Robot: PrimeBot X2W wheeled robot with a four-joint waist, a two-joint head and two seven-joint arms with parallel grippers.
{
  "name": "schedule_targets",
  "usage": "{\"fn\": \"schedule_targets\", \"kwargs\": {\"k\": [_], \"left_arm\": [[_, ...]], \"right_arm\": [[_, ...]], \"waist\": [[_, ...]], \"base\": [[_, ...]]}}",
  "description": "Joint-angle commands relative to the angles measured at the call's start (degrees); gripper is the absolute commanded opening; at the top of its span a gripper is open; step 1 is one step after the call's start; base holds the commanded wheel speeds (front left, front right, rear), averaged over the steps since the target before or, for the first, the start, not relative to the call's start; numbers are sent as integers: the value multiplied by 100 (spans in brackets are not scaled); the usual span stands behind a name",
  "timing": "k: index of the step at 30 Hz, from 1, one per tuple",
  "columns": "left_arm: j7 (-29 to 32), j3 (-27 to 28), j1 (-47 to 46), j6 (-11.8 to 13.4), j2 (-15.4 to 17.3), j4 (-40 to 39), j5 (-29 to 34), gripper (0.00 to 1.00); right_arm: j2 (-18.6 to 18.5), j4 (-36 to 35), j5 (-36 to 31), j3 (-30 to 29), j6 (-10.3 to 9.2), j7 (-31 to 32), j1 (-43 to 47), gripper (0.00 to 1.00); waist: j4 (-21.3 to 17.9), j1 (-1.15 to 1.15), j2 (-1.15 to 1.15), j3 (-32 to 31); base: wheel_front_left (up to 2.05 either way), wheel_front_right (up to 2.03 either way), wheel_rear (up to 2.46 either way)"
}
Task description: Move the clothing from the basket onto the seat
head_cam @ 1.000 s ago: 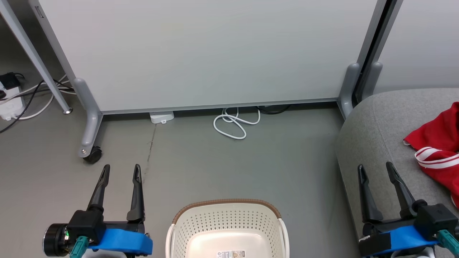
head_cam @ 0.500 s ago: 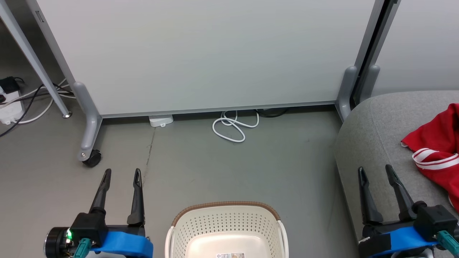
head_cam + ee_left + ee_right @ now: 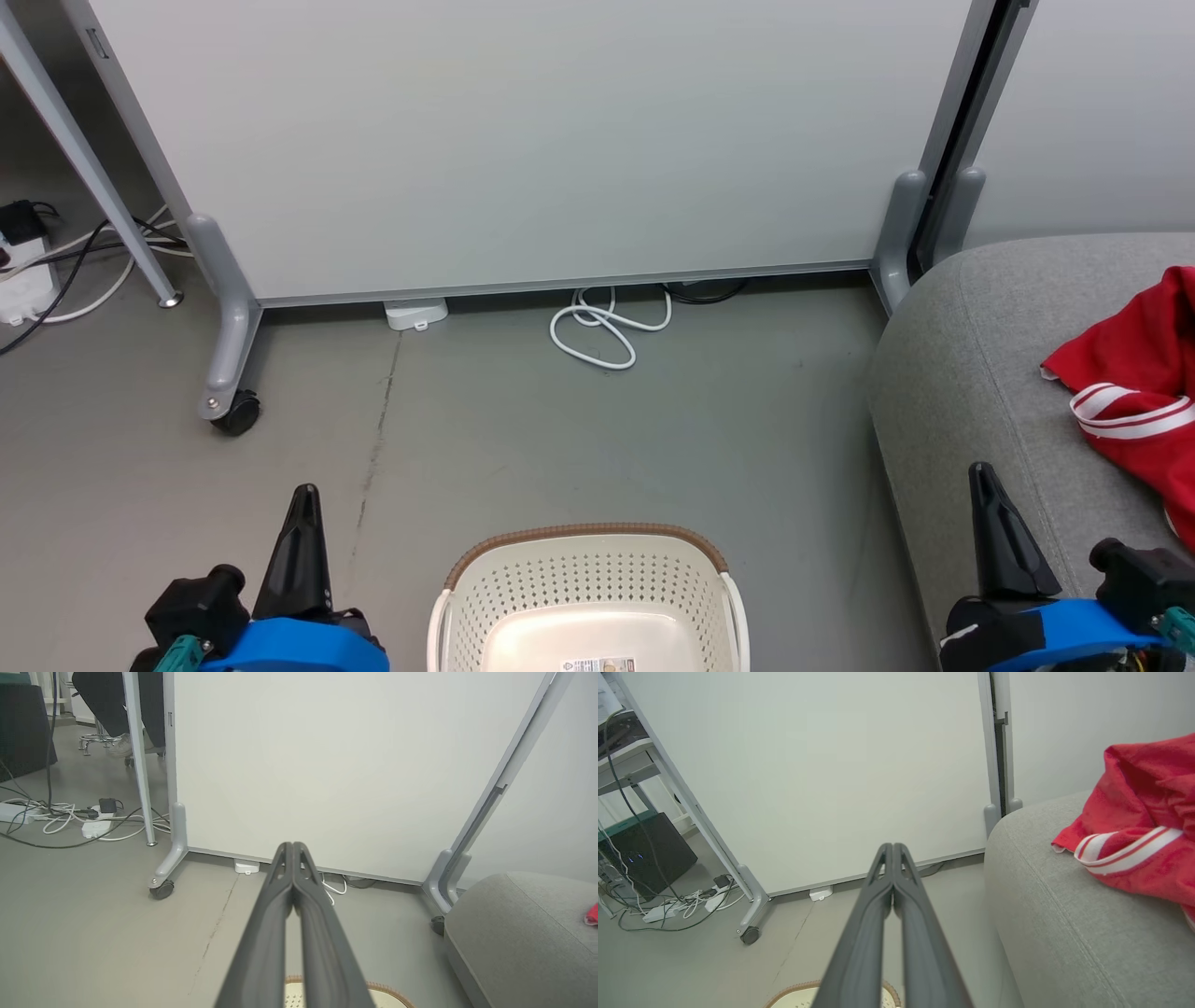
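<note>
This looks like an office or lab workspace, not a home. Pale partition panels [image 3: 560, 140] on castors [image 3: 233, 411] wall off a bare grey floor [image 3: 579, 439]. Power strips [image 3: 96, 828] and loose cables [image 3: 56, 822] trail beside a metal-framed desk [image 3: 626, 751], and a dark computer box [image 3: 649, 854] with small blue lights stands below it.

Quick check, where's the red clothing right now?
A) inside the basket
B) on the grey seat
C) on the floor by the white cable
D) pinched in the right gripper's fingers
B: the red clothing lies on top of the grey seat, and the part of the basket in view has no cloth in it.
</note>
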Motion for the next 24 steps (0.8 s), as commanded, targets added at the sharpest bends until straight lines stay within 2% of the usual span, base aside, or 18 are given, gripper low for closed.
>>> {"fn": "schedule_targets", "kwargs": {"k": [1,24], "left_arm": [[46,52,-184,-40,12,-97,-274,0],[564,259,-337,-131,-13,-116,-2509,0]], "right_arm": [[-13,-75,275,-19,0,46,-137,0],[-18,-3,2467,-88,1,584,-297,0]], "waist": [[-4,0,0,1],[-66,0,0,23]], "base": [[0,0,0],[0,0,0]]}}
